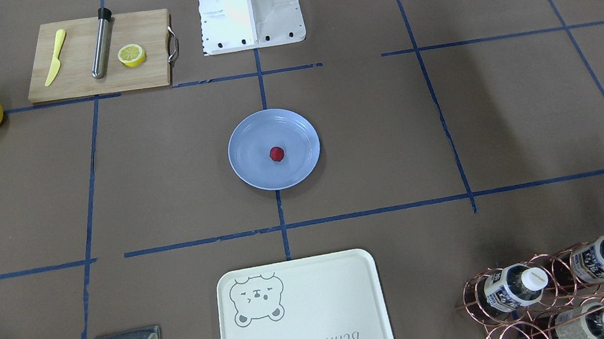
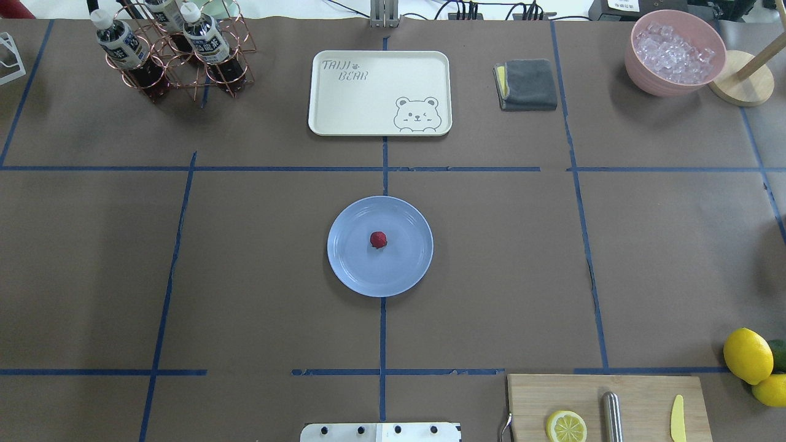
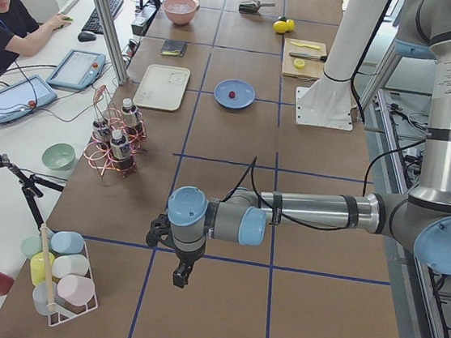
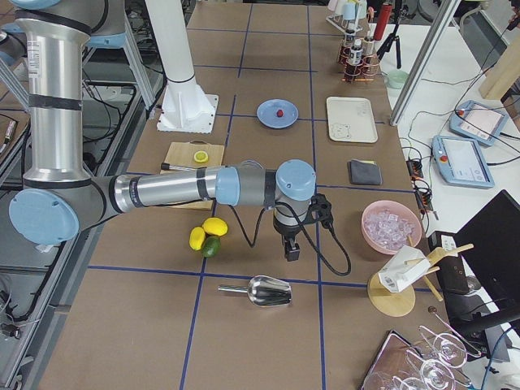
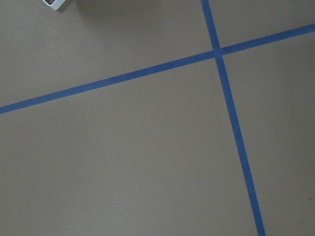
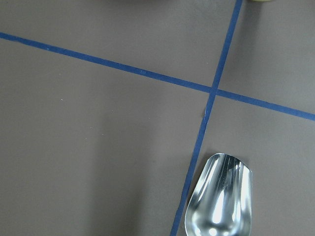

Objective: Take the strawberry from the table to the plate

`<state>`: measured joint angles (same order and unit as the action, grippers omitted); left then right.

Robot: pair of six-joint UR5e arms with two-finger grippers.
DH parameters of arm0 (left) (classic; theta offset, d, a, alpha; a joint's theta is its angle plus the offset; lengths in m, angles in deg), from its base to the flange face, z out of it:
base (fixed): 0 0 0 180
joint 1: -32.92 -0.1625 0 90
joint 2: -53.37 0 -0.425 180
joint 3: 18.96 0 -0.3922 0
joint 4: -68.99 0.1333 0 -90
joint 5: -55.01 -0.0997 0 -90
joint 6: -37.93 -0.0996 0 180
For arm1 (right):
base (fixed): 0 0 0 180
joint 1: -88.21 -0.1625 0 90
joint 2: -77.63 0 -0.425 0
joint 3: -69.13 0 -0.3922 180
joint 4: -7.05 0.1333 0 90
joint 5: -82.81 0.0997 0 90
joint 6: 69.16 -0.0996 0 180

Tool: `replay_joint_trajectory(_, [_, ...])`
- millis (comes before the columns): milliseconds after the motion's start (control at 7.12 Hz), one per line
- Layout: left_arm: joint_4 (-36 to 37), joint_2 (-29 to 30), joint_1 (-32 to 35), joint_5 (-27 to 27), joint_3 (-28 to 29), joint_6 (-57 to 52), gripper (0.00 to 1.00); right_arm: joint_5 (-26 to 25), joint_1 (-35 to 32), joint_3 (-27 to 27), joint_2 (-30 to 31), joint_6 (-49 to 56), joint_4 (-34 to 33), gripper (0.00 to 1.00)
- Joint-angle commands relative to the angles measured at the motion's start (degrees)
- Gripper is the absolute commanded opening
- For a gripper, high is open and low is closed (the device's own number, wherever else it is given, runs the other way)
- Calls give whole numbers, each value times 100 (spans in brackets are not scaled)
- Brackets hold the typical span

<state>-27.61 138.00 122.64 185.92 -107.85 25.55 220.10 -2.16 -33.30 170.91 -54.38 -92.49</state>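
The small dark-red strawberry (image 1: 276, 153) (image 2: 378, 239) lies near the middle of the light-blue plate (image 1: 251, 141) (image 2: 356, 270), which rests at the centre of the brown taped table (image 2: 245, 258). Both also show far off in the side views, the strawberry (image 3: 232, 95) (image 4: 279, 114) on the plate (image 3: 222, 97) (image 4: 266, 109). My left gripper (image 3: 181, 277) hangs over bare table far from the plate. My right gripper (image 4: 291, 250) hangs near the lemons and scoop at the other end. For both I cannot tell open or shut. Each wrist view shows tape lines, and the right one also the scoop.
A cutting board (image 2: 645, 393) holds a lemon half (image 2: 566, 426), a steel rod and a yellow knife. Lemons (image 2: 747, 355), a bear-print tray (image 2: 368, 104), a grey cloth (image 2: 528, 85), a bottle rack (image 2: 166, 55), an ice bowl (image 2: 674, 52) and a metal scoop (image 6: 221, 201) stand around. A person (image 3: 5, 30) sits at the far side.
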Motion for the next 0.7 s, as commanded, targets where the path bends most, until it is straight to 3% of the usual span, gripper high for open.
replay_joint_trajectory(0, [192, 9, 175, 171, -58, 69, 100, 61, -33, 581, -177, -10, 328, 100])
replay_joint_trajectory(561, [703, 28, 203, 189, -761, 683, 100, 245, -323, 795, -117, -19, 329, 100])
